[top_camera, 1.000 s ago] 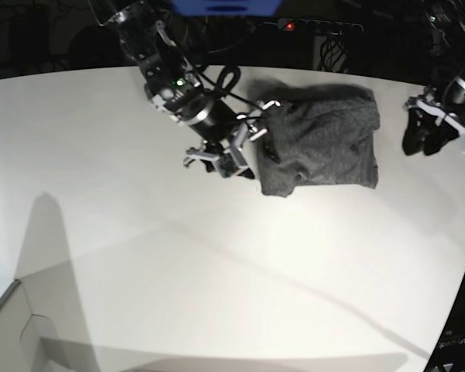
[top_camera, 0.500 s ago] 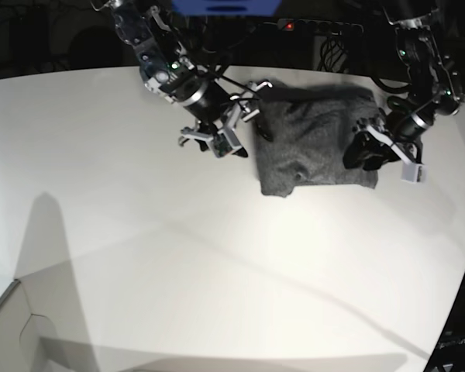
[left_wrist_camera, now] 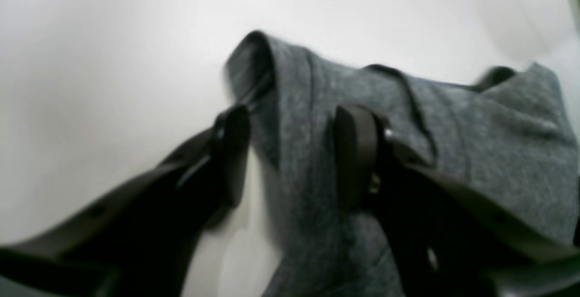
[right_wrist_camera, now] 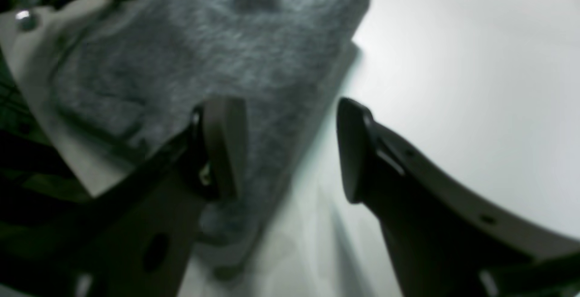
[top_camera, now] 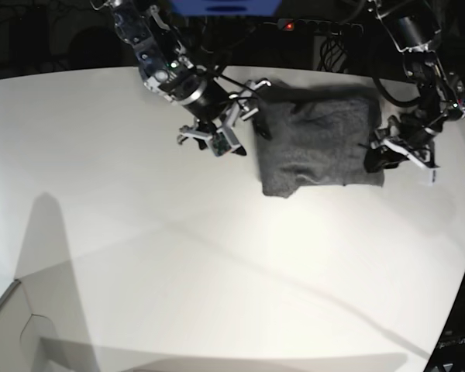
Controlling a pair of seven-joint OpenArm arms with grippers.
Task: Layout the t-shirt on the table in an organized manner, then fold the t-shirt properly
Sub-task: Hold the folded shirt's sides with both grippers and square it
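Observation:
The dark grey t-shirt (top_camera: 318, 139) lies folded into a rough rectangle on the white table (top_camera: 139, 232), towards the far edge. My right gripper (top_camera: 252, 141) stands at the shirt's left edge. In the right wrist view this gripper (right_wrist_camera: 290, 147) is open, one finger over the t-shirt (right_wrist_camera: 217, 56) and the other over bare table. My left gripper (top_camera: 377, 157) is at the shirt's right edge. In the left wrist view it (left_wrist_camera: 294, 152) is open astride a folded edge of the t-shirt (left_wrist_camera: 453, 133), one finger above the cloth.
A dark strip with cables and a red light (top_camera: 289, 25) runs behind the table's curved far edge. A cardboard-like flap (top_camera: 8, 325) shows at the near left corner. Both arms reach in from the back.
My left gripper has shifted right, from over the shirt's right part to its right edge. The shirt there now lies flatter and squarer. The right arm has barely moved.

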